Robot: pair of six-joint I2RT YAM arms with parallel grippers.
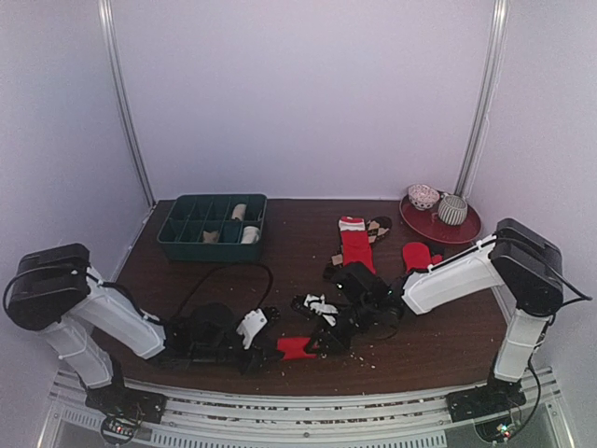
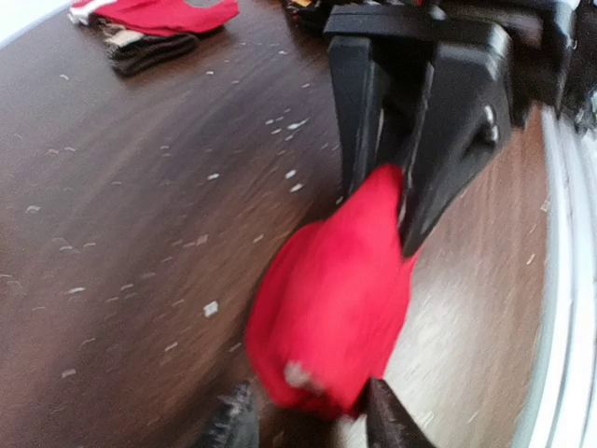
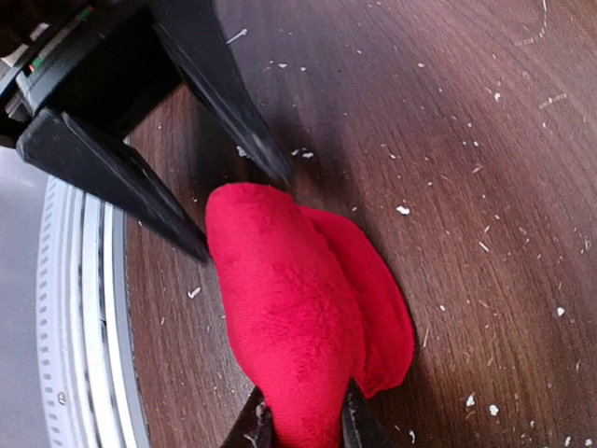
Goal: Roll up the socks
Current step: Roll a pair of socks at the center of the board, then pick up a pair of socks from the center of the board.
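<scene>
Well, on the top camera I judge the job part done: a few rolls (image 1: 239, 212) sit in the tray (image 1: 177, 245) at the desk's (image 1: 448, 345) back-left corner. Loose socks (image 1: 355, 247) lie flat toward the back right, not yet rolled. A red sock (image 1: 297, 348) lies by the near edge between the left claw (image 1: 269, 352) and the right claw (image 1: 324, 342).

On the left wrist camera, my left claw (image 2: 308, 425) stands released, its tips either side of the sock's end.

On the right wrist camera, the right claw (image 3: 303, 431) is clenched on the opposite end; the sock looks bunched, not rolled.
</scene>
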